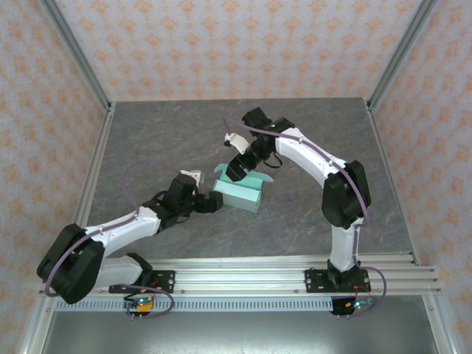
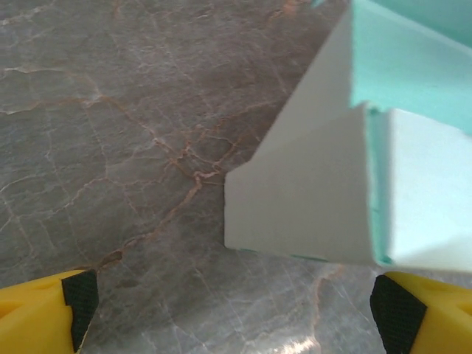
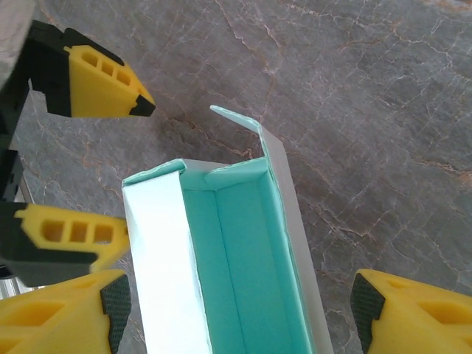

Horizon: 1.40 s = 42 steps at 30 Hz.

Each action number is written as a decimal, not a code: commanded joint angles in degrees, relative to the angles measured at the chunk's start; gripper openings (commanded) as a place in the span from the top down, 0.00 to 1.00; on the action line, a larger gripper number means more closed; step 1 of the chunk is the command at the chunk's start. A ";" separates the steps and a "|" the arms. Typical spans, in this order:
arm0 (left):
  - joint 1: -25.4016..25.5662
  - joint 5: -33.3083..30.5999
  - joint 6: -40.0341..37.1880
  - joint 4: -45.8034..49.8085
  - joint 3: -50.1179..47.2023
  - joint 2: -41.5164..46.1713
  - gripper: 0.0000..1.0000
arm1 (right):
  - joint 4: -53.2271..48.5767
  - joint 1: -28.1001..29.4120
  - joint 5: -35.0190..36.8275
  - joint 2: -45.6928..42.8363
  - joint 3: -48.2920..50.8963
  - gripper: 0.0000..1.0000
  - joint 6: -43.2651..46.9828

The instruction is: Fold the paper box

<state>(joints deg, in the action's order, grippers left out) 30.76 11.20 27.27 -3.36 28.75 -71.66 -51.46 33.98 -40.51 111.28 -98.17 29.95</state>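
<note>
The scene is viewed by the top camera from above and behind the arm bases (image 1: 324,279), faced toward 12 o'clock, far enough back for the whole counter (image 1: 147,147) to be taken in, the paper box (image 1: 240,193) at its middle. By the left wrist camera the counter is viewed steeply and very near, the box's corner at 2 o'clock beyond the left tool (image 2: 232,310). By the right wrist camera the box's open inside is looked into from close above, past the right tool (image 3: 243,317). The left tool, at 9 o'clock there, is shared with the top view.
</note>
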 commanded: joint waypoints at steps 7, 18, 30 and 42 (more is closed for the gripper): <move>0.17 -5.59 5.82 -4.07 5.68 -8.66 0.02 | 0.62 3.36 3.84 -0.09 3.57 0.20 1.36; 0.22 -7.70 9.30 -4.44 5.87 -9.04 0.02 | -0.19 5.61 11.15 1.28 4.59 0.29 0.23; 0.19 -8.26 11.93 -6.12 6.58 -10.38 0.02 | -4.41 10.41 15.77 5.12 -0.62 0.27 -7.46; -7.57 -5.25 7.69 -7.99 -1.58 4.70 0.01 | -5.42 11.07 22.87 2.35 2.27 0.50 0.36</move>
<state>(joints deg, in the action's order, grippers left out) 25.43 5.06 37.26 -8.14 29.52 -72.73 -53.76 44.60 -20.69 115.55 -97.23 25.74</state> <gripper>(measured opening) 0.990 0.505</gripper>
